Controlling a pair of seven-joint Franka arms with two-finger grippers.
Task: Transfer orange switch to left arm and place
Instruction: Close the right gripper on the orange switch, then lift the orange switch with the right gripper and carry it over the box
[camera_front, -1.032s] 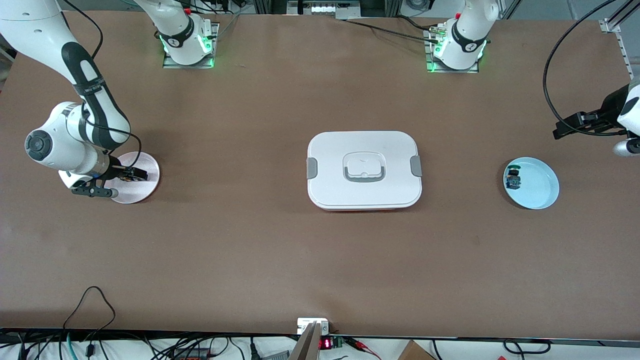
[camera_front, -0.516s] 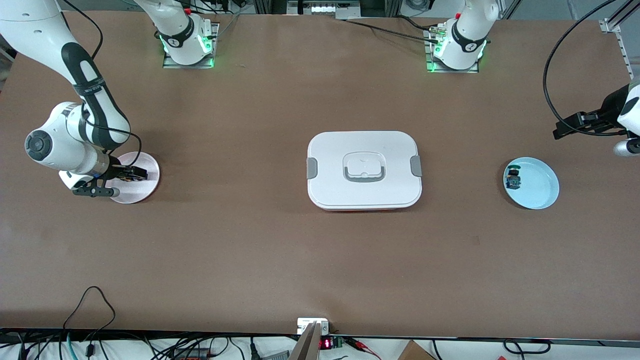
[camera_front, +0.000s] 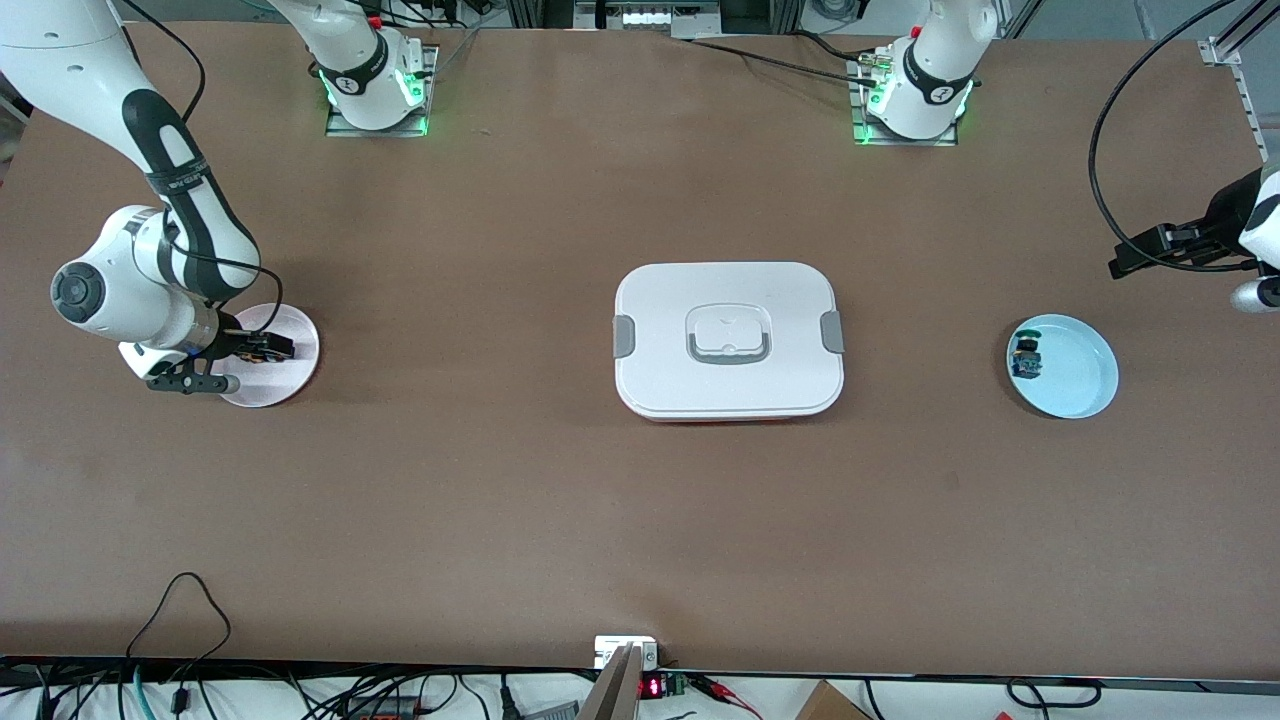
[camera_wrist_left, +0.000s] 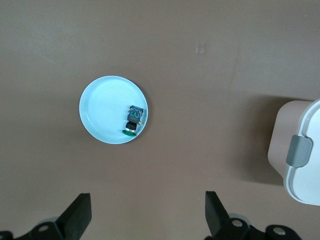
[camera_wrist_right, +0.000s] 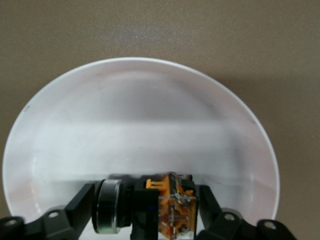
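Two arms on a brown surface. Right gripper is down in the white plate at the right arm's end of the surface; right wrist view has the orange switch lying on its side on that plate, sitting between the two black fingers, orange-tan base toward one finger and the cap end toward the other. Jaws are either side of the switch and look about touching it; can't tell whether they're actually clamped on it. Switch itself isn't visible from the front view, the gripper covers it. Box sits mid-surface, lid on, grey latches at both short ends, well apart from both plates. Light blue plate is at the left arm's end of the surface, with the green-capped switch lying in it close to the rim on the box side. Left gripper hangs in the air, waiting, jaws spread wide with nothing between them; its wrist view looks down on the blue plate, the green-capped switch and a corner of the box.
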